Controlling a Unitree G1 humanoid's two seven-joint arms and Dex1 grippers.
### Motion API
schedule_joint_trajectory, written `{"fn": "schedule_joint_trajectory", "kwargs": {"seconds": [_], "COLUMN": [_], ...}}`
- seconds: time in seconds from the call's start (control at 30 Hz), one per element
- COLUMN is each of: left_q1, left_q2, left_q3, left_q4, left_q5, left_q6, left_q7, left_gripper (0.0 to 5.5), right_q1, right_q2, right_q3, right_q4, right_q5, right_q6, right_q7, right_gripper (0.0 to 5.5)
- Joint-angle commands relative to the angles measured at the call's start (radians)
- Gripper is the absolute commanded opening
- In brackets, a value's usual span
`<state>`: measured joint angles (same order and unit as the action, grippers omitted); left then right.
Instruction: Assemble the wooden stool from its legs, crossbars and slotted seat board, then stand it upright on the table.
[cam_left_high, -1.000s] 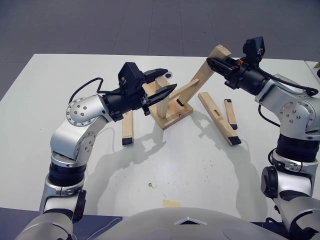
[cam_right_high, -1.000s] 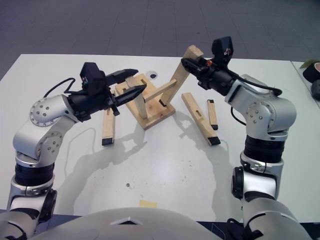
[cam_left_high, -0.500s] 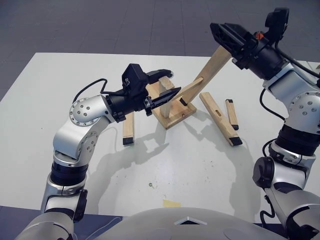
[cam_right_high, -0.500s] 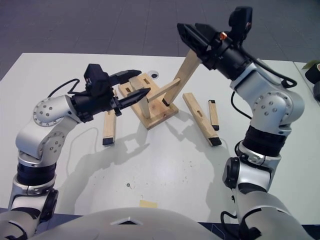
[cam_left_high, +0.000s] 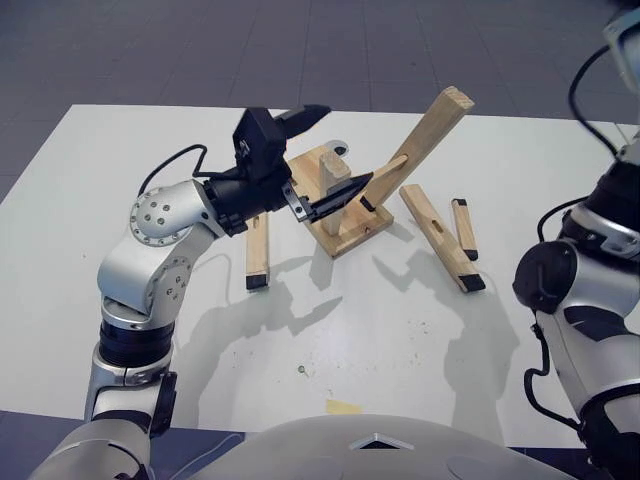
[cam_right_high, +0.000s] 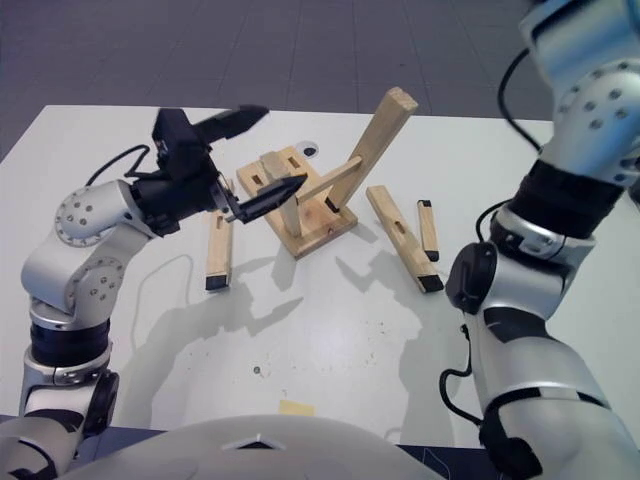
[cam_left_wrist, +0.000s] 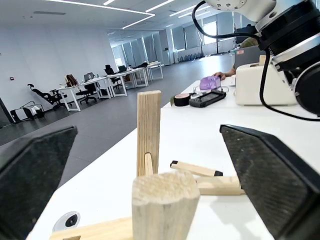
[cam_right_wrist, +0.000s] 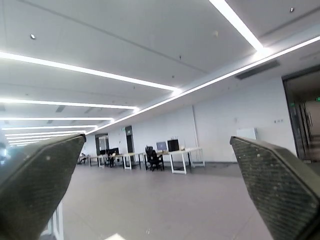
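The slotted seat board lies flat at mid table. A short leg stands upright in it, and a long leg leans up to the right, joined low down by a crossbar. My left gripper is open, with one finger above and one beside the short leg; in the left wrist view the leg's top sits between the wide-apart pads. My right gripper is open, raised high, and holds nothing.
A loose leg lies left of the seat board. Another loose leg and a short crossbar lie to its right. A scrap of tape sits near the table's front edge. The near half of the table is bare.
My right gripper has let go of the long leaning leg and risen out of the head views. My left gripper has spread its fingers wider around the short upright leg.
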<state>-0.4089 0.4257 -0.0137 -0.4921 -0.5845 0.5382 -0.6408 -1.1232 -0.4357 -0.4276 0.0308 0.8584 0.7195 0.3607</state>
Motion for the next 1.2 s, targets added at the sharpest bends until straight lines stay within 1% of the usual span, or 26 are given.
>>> {"fn": "schedule_joint_trajectory", "kwargs": {"seconds": [0.03, 0.1, 0.17, 0.2, 0.23, 0.3, 0.4, 0.47, 0.57, 0.77, 0.9, 0.97, 1.07, 1.2], "left_q1": [-0.097, -0.116, -0.116, -0.111, -0.105, -0.093, -0.069, -0.053, -0.030, -0.021, -0.026, -0.068, -0.186, -0.338], "left_q2": [-0.045, -0.047, -0.034, -0.028, -0.026, -0.028, -0.019, -0.018, -0.020, -0.038, -0.051, -0.082, -0.117, -0.084], "left_q3": [0.098, 0.117, 0.109, 0.099, 0.092, 0.078, 0.038, 0.024, 0.019, 0.014, 0.021, 0.072, 0.175, 0.252], "left_q4": [-0.052, -0.048, -0.030, -0.023, -0.018, -0.005, 0.053, 0.083, 0.098, 0.112, 0.112, 0.119, 0.135, 0.068], "left_q5": [-0.185, -0.213, -0.195, -0.180, -0.170, -0.146, -0.059, -0.028, -0.010, -0.002, -0.005, -0.046, -0.122, -0.210], "left_q6": [0.084, 0.104, 0.101, 0.096, 0.091, 0.082, 0.047, 0.034, 0.024, 0.011, 0.006, 0.024, 0.050, 0.076], "left_q7": [0.081, 0.119, 0.128, 0.126, 0.125, 0.129, 0.126, 0.116, 0.106, 0.103, 0.110, 0.155, 0.264, 0.339], "left_gripper": [5.38, 5.38, 5.38, 5.38, 5.38, 5.38, 5.38, 5.38, 5.38, 5.38, 5.38, 5.38, 5.38, 5.38], "right_q1": [-0.027, -0.031, -0.020, 0.023, 0.081, 0.234, 0.469, 0.528, 0.491, 0.450, 0.401, 0.350, 0.275, 0.152], "right_q2": [-0.021, -0.015, 0.014, 0.030, 0.053, 0.109, 0.171, 0.188, 0.200, 0.188, 0.205, 0.225, 0.230, 0.204], "right_q3": [-0.009, -0.023, -0.052, -0.036, -0.013, 0.069, 0.232, 0.284, 0.256, 0.199, 0.149, 0.100, 0.052, -0.013], "right_q4": [0.018, 0.019, 0.022, 0.028, 0.042, 0.096, 0.149, 0.155, 0.138, 0.110, 0.040, 0.002, -0.072, -0.156], "right_q5": [0.005, 0.017, 0.055, 0.044, 0.027, -0.036, -0.152, -0.199, -0.175, -0.145, -0.085, -0.023, 0.065, 0.165], "right_q6": [-0.017, -0.037, -0.034, -0.031, -0.022, -0.010, -0.032, -0.058, -0.072, -0.083, -0.075, -0.075, -0.064, -0.092], "right_q7": [-0.010, -0.013, -0.042, -0.044, -0.049, -0.041, -0.002, 0.018, 0.013, -0.005, -0.057, -0.102, -0.158, -0.233], "right_gripper": [5.40, 5.40, 5.40, 5.40, 5.40, 5.40, 5.40, 5.40, 5.40, 5.40, 5.40, 5.40, 5.40, 5.40]}}
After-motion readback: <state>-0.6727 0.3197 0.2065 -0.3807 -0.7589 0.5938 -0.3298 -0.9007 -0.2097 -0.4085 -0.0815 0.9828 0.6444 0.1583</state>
